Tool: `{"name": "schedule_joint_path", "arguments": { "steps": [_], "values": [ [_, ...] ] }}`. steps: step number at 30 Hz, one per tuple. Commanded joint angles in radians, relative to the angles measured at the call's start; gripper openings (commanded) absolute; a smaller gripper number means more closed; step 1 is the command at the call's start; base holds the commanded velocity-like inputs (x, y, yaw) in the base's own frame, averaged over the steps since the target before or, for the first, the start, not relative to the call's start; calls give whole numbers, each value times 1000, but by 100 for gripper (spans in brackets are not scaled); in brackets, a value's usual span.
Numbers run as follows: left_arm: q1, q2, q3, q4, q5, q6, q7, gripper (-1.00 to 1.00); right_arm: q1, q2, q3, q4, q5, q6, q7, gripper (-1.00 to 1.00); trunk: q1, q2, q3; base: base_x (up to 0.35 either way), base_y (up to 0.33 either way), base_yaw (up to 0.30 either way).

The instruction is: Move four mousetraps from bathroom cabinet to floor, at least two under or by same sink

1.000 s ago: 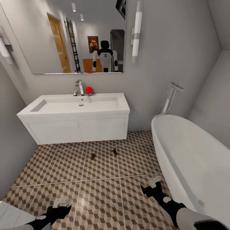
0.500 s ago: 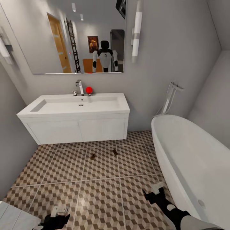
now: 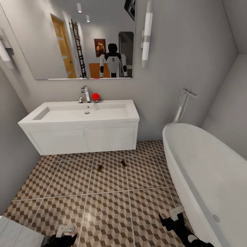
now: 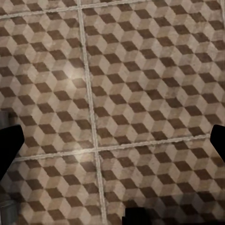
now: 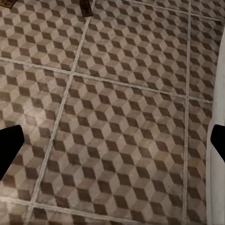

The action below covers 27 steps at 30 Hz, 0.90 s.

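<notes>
Lying flat on cube-patterned tiles (image 3: 109, 206), two small brown mousetraps (image 3: 100, 168) face the white sink (image 3: 82, 115); both jaws released.

Surface: bathroom floor (image 3: 106, 206), brown-and-beige cube tiles, pale grout.
On it: two mousetraps (image 3: 100, 168) (image 3: 123, 163), apart, near the far edge.
Also resting there: bathtub (image 3: 206, 178), along the right edge.

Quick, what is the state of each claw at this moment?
Left claw: open, holding nothing.
Right claw: open, holding nothing.
</notes>
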Motion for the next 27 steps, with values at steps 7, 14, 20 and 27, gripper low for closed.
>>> {"name": "schedule_joint_path", "arguments": {
  "steps": [7,14,20,27],
  "values": [
    [13,-15,-7,5,11,-6,-5,100,39,-1,1,1,4,-48,0,100,0,-1,-1,0,0,0],
    [28,-27,-7,5,12,-5,8,100,71,-1,1,1,4,-93,0,100,0,-1,-1,0,0,0],
    [45,-32,-7,6,13,-5,53,100,98,-1,1,2,4,-112,0,100,0,-1,-1,0,0,0],
    [66,-47,-6,6,14,-4,150,100,142,-5,1,2,4,-151,0,100,0,-1,-1,0,0,0]
  ]
}}
